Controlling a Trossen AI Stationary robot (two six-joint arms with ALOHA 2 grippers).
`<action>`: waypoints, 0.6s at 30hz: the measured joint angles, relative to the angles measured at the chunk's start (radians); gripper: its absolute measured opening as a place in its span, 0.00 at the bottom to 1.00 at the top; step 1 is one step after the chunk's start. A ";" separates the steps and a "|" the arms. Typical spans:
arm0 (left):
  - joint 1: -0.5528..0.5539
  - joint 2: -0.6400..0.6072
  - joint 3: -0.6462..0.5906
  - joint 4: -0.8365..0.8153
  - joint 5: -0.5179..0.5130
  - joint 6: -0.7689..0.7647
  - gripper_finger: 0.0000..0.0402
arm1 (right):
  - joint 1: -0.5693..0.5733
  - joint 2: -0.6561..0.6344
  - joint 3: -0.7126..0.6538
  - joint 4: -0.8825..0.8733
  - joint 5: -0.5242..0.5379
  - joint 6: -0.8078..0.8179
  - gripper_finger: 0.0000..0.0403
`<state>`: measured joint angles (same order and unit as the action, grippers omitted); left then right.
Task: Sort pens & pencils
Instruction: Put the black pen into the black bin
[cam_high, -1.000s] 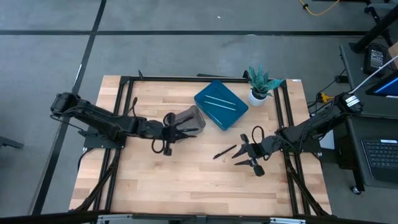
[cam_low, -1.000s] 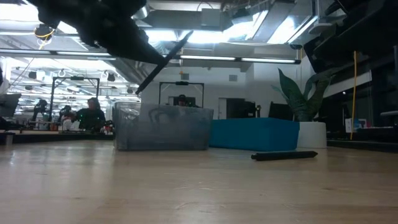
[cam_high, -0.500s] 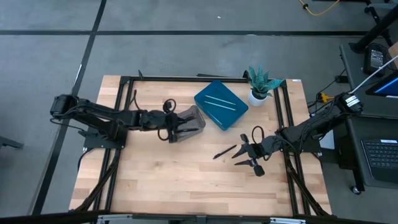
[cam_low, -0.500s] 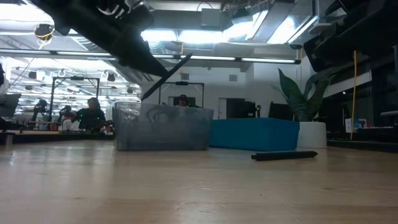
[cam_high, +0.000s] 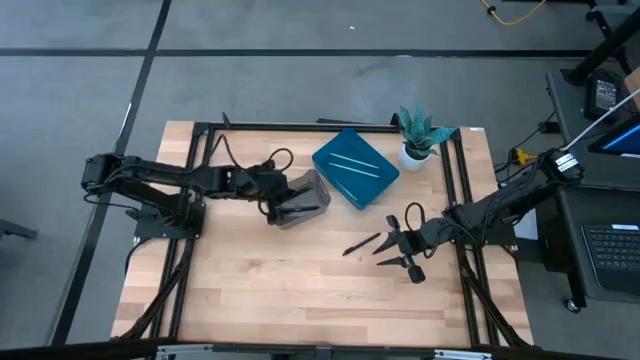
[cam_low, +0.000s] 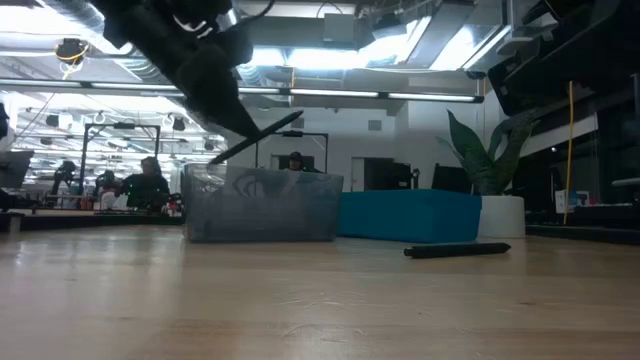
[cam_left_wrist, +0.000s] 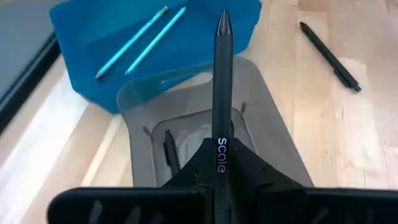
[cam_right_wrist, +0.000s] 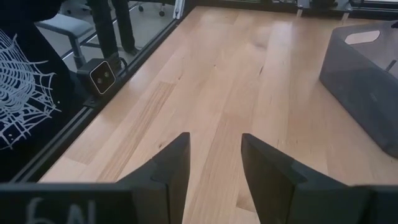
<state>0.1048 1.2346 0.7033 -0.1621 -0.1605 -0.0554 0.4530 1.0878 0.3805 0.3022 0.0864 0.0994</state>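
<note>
Pens and pencils are distributed as follows. One black pen (cam_left_wrist: 222, 81) is clamped in the left gripper (cam_left_wrist: 219, 163), which hovers over the grey translucent bin (cam_high: 303, 196); its tip projects above the bin. A second black stick (cam_left_wrist: 170, 147) lies inside that bin. Two light blue sticks (cam_high: 354, 165) lie side by side in the blue tray (cam_high: 330, 172), just beside the bin. One black pen (cam_high: 361, 243) lies loose on the bench (cam_high: 300, 290), a pale wood-plank surface in a black frame. The right gripper (cam_high: 394, 250) rests near that pen, its fingers spread apart and holding nothing. A potted plant (cam_high: 420, 133) stands at the far right corner. Beyond the bench, the low view shows a lit workshop with a seated person (cam_low: 146, 183).
</note>
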 joint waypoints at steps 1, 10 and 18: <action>0.008 0.007 0.017 -0.032 0.007 -0.012 0.03 | 0.000 0.000 0.000 0.000 0.000 0.000 0.36; 0.041 0.175 0.184 -0.251 0.109 -0.042 0.03 | -0.006 0.000 0.000 0.000 0.001 0.000 0.36; 0.058 0.380 0.355 -0.463 0.155 0.006 0.03 | -0.012 0.000 0.000 -0.008 0.000 0.002 0.36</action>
<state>0.1631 1.6144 1.0582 -0.6250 -0.0059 -0.0497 0.4413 1.0878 0.3805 0.2945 0.0868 0.1009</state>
